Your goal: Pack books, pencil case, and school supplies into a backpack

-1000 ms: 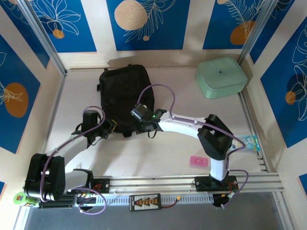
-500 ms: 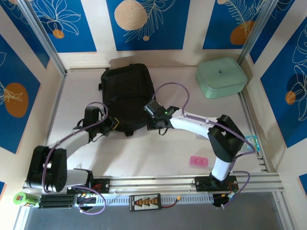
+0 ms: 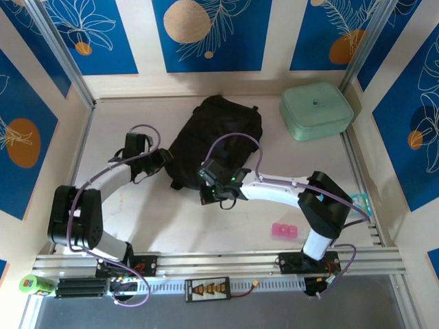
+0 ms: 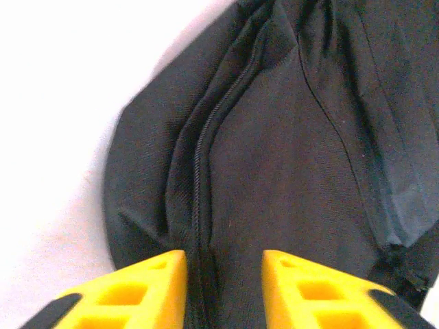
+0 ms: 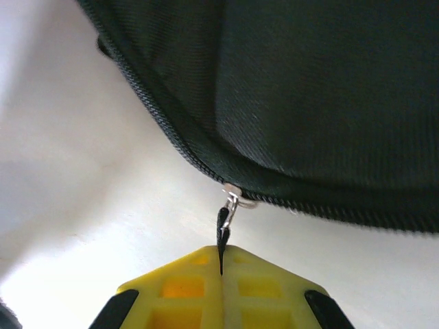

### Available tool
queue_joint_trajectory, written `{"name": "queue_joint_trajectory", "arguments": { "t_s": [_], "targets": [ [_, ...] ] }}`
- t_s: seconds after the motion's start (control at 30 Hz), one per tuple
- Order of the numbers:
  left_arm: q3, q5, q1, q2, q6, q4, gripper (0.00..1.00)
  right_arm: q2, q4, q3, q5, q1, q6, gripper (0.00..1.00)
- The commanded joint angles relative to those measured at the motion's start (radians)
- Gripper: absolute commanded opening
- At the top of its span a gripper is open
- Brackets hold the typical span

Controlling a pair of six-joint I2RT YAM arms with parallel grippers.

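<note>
The black backpack lies tilted at the back middle of the table. My right gripper is at its near edge, shut on the black zip pull that hangs from the silver slider; the pull is drawn taut off the zip line. My left gripper is at the backpack's left edge, its yellow fingers apart over the fabric, with a zip seam running between them. A pink block and a teal-and-clear packet lie to the right. The books are out of view.
A mint green square padded case stands at the back right corner. Metal rails run along the near edge, and frame posts and walls close in the left, back and right sides.
The backpack has swung round and shifted to the right. My right gripper moved nearer with the zip pull. My left gripper moved farther back and opened.
</note>
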Motion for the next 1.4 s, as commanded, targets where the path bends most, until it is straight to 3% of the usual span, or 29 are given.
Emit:
{"name": "queue_joint_trajectory", "arguments": {
  "t_s": [0.0, 0.13, 0.27, 0.43, 0.6, 0.7, 0.87, 0.97, 1.13, 1.37],
  "targets": [
    [-0.014, -0.072, 0.01, -0.082, 0.026, -0.075, 0.48, 0.036, -0.004, 0.078, -0.035, 0.001, -0.015, 0.0],
    [-0.11, -0.027, 0.009, -0.192, -0.044, -0.066, 0.59, 0.052, -0.002, 0.116, -0.057, 0.0, -0.033, 0.0],
    [-0.204, 0.072, -0.016, -0.246, -0.167, 0.041, 0.64, 0.043, -0.017, 0.109, -0.069, -0.003, -0.032, 0.0],
    [-0.248, 0.127, -0.074, -0.195, -0.295, 0.203, 0.67, 0.009, -0.032, 0.075, -0.055, -0.004, -0.028, 0.0],
    [-0.224, 0.08, -0.129, -0.1, -0.304, 0.265, 0.65, -0.015, -0.046, 0.056, -0.038, -0.005, -0.026, 0.0],
    [-0.215, 0.041, -0.136, -0.057, -0.302, 0.293, 0.54, -0.017, -0.085, 0.056, -0.005, 0.003, -0.036, 0.0],
    [-0.207, 0.006, -0.136, -0.017, -0.301, 0.302, 0.17, -0.023, -0.224, 0.054, 0.126, -0.02, -0.025, 0.0],
    [-0.212, -0.013, -0.135, -0.022, -0.285, 0.28, 0.03, -0.03, -0.312, 0.067, 0.233, -0.052, -0.031, 0.0],
    [-0.221, -0.022, -0.134, -0.04, -0.261, 0.245, 0.0, -0.04, -0.391, 0.082, 0.312, -0.133, -0.041, 0.0],
    [-0.221, -0.006, -0.134, -0.053, -0.246, 0.232, 0.0, -0.048, -0.387, 0.092, 0.324, -0.195, -0.043, 0.0]
  ]
}}
